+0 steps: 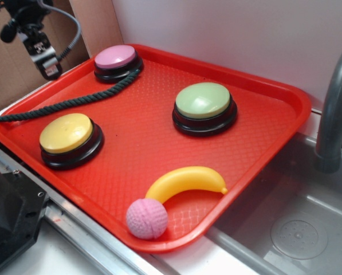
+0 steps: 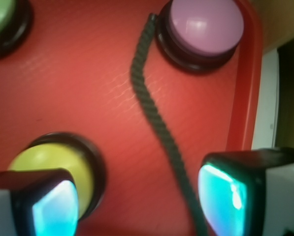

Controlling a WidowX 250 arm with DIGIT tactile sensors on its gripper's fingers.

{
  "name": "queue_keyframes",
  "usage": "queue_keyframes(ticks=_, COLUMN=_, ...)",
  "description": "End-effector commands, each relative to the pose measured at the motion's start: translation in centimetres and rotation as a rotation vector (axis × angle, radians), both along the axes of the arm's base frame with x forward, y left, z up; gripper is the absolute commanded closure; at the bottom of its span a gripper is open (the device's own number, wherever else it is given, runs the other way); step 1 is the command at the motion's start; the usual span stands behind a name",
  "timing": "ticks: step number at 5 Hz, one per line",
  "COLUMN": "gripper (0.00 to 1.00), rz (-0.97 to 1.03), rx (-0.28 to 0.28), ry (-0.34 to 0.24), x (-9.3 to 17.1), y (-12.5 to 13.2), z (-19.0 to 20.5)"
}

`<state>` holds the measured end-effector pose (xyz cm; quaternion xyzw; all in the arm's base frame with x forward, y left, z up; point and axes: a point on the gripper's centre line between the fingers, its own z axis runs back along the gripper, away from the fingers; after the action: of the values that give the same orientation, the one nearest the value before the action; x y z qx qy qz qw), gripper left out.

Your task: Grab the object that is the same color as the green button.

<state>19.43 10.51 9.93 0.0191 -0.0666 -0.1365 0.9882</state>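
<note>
A red tray [image 1: 262,143] sits beside a steel sink [image 1: 285,212], with a white wall and cardboard behind it. On that tray my target, the dark green rope [image 1: 73,102], runs from against the base of the pink button [image 1: 117,61] down past the yellow button [image 1: 67,137] and out over the tray's left edge; it is much darker than the pale green button [image 1: 204,106] near the middle. In the wrist view the rope [image 2: 156,123] snakes down between my fingers, passing just inside the right finger [image 2: 223,194]. My gripper [image 2: 137,201] is spread wide and holds nothing, hanging above the tray's left side near the pink button. So, as I judge it, I am lined up over the rope but the grab is not yet made: I need to descend and pinch it. The yellow banana [image 1: 185,180] and pink ball [image 1: 146,218] lie at the near edge, well apart from me.
</note>
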Motion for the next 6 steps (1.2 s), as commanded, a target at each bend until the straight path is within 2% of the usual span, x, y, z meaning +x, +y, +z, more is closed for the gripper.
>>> queue_keyframes(ticks=1, gripper=0.0, rz=-0.018, rx=0.093, ry=-0.007, x=1.9, y=2.9, z=-3.9)
queue_keyframes(ticks=2, gripper=0.0, rz=-0.048, rx=0.047, ry=-0.013, x=2.4, y=3.7, z=-5.7)
queue_keyframes(ticks=4, gripper=0.0, rz=-0.126, rx=0.026, ry=0.019, x=3.1, y=3.1, z=-7.4)
queue_keyframes(ticks=5, gripper=0.65, rz=-0.124, rx=0.043, ry=0.043, x=3.1, y=2.9, z=-7.6)
queue_keyframes(ticks=6, gripper=1.0, rz=-0.146, rx=0.027, ry=0.032, x=3.1, y=2.9, z=-7.7)
